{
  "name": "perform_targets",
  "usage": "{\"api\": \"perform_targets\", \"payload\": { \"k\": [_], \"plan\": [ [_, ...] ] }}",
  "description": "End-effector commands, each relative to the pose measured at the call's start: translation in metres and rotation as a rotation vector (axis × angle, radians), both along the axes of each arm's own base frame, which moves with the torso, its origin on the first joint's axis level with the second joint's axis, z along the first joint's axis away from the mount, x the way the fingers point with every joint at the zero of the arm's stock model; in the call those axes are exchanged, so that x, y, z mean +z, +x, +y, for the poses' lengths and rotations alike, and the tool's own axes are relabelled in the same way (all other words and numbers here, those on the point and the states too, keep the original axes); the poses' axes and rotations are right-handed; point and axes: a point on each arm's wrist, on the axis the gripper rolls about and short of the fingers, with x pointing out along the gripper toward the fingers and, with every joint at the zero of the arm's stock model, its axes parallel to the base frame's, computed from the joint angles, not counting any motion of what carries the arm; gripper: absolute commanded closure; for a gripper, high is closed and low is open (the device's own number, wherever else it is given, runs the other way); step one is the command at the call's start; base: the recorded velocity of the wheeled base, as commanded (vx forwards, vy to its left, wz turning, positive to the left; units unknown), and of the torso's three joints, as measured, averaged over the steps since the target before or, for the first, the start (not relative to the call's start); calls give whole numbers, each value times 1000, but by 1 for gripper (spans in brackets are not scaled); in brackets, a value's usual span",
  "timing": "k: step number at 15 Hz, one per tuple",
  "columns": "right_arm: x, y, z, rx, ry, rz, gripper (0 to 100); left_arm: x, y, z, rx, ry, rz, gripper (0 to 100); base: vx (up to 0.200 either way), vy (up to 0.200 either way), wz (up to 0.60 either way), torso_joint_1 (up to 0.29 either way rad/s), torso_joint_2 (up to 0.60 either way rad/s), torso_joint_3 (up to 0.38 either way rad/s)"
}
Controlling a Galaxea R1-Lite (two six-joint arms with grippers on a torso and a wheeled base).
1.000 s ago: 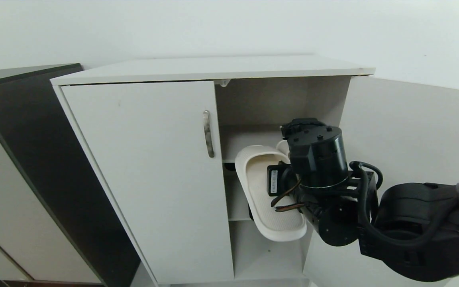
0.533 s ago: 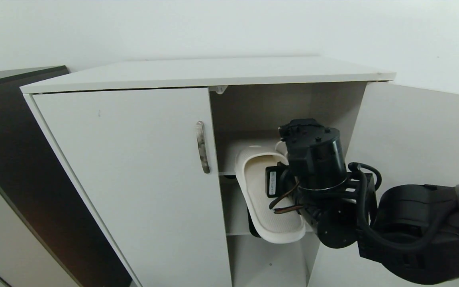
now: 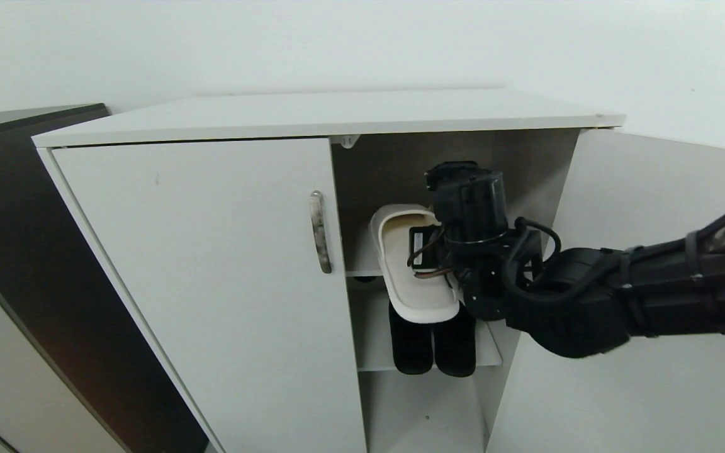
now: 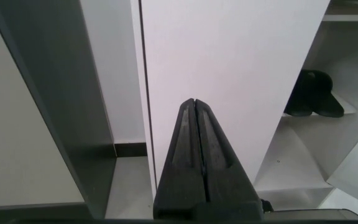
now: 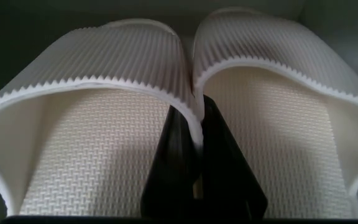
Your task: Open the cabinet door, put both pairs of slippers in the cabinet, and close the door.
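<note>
Stowing: right gripper (image 5: 197,118) clamps white slippers (image 3: 414,270) at upper shelf (image 3: 360,267) of cabinet (image 3: 337,116), black slippers (image 3: 432,346) below | Next: lower, let go, withdraw, shut door (image 3: 620,251) | Left gripper (image 4: 194,149) clenched, empty

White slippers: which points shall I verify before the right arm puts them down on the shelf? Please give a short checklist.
1. Right door open: ok.
2. Right gripper shut on both white slippers, inner walls pinched together: ok.
3. Free room on the upper shelf under them: cannot tell, the arm hides it.
4. Black slippers already on the middle shelf: ok.
5. Left gripper shut, outside, before the closed left door: ok.
</note>
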Motion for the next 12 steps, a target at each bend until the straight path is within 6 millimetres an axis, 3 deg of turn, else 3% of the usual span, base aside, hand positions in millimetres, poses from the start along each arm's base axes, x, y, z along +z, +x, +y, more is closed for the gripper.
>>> {"api": "perform_targets", "payload": {
  "k": [1,3,6,12],
  "plan": [
    [-15,45,6,-51,-31,-3,100,0,0,0,0,-2,0,100,0,0,0,0,0,0],
    [-15,70,4,-83,-46,15,100,0,0,0,0,-2,0,100,0,0,0,0,0,0],
    [-16,91,4,-103,-36,8,100,0,0,0,1,-2,0,100,0,0,0,0,0,0],
    [-31,110,4,-126,-47,25,100,0,0,0,0,-2,0,100,0,0,0,0,0,0]
  ]
}}
